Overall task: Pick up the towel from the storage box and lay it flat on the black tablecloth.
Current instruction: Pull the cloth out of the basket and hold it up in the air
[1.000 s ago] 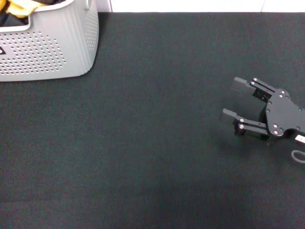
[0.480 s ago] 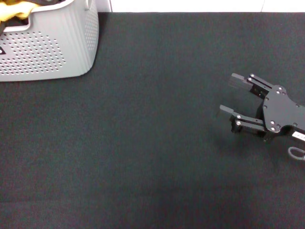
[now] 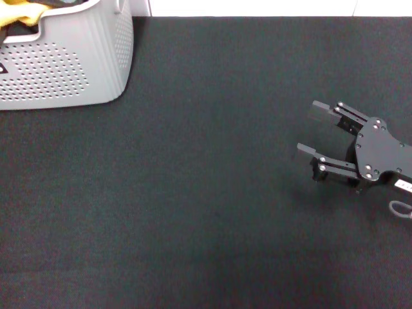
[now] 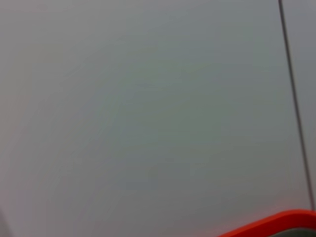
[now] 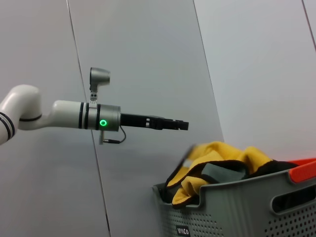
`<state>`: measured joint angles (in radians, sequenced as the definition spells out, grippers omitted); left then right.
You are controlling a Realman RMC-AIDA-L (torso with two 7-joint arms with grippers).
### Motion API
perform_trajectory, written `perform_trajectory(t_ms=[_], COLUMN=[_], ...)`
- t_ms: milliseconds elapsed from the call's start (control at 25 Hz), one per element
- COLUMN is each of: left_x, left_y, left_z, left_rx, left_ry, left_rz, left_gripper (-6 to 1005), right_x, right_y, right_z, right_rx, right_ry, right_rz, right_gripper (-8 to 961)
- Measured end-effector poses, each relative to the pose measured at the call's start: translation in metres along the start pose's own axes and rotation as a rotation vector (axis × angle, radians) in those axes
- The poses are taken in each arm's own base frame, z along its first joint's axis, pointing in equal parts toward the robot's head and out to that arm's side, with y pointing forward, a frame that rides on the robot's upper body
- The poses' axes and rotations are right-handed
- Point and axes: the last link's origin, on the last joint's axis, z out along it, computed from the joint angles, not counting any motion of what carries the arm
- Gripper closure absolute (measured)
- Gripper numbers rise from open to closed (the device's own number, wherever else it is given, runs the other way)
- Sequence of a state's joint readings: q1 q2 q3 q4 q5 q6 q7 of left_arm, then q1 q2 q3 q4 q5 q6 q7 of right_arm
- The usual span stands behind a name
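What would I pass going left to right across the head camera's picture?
Towel poking out of the box → bare stretch of black tablecloth → right gripper, jaws open, above the cloth.

A pale grey panelled wall (image 5: 148,64) fills the background in the right wrist view, split by thin dark vertical seams (image 5: 81,98). In the left wrist view a similar plain grey surface (image 4: 148,113) with one dark seam (image 4: 295,98) fills nearly everything, and a curved bright orange-red edge (image 4: 276,221), possibly plastic, crosses one corner.
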<state>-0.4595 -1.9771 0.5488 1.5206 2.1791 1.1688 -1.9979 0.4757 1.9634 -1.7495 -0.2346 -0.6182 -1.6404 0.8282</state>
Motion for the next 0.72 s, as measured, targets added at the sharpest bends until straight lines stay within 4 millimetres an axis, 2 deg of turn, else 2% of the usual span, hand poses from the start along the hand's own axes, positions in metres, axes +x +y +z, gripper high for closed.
perform_trajectory(t_ms=[240,360,560,680,720], left_x=[0.004,0.002,0.002,0.002,-0.004], left_y=[-0.004,0.016,0.063,0.071,0.091], left_z=[-0.017,-0.022,-0.021,-0.019,-0.008], left_rx=[0.077,0.016,-0.093,-0.105,-0.094], left_ry=[-0.04,0.01,0.066,0.064,0.049], left_rz=[0.098,0.141,0.251,0.28,0.36], left_gripper=[420,420,421,421,420], right_x=[0.001,0.002,0.002,0.003,0.003], right_y=[0.001,0.0,-0.001,-0.001,-0.001], right_z=[-0.001,-0.001,0.002,0.004,0.003], right_rx=[0.005,0.012,0.009,0.011,0.014], right_ry=[-0.001,0.002,0.007,0.007,0.007], right_rz=[0.004,0.004,0.002,0.003,0.004], right_gripper=[183,184,187,189,190])
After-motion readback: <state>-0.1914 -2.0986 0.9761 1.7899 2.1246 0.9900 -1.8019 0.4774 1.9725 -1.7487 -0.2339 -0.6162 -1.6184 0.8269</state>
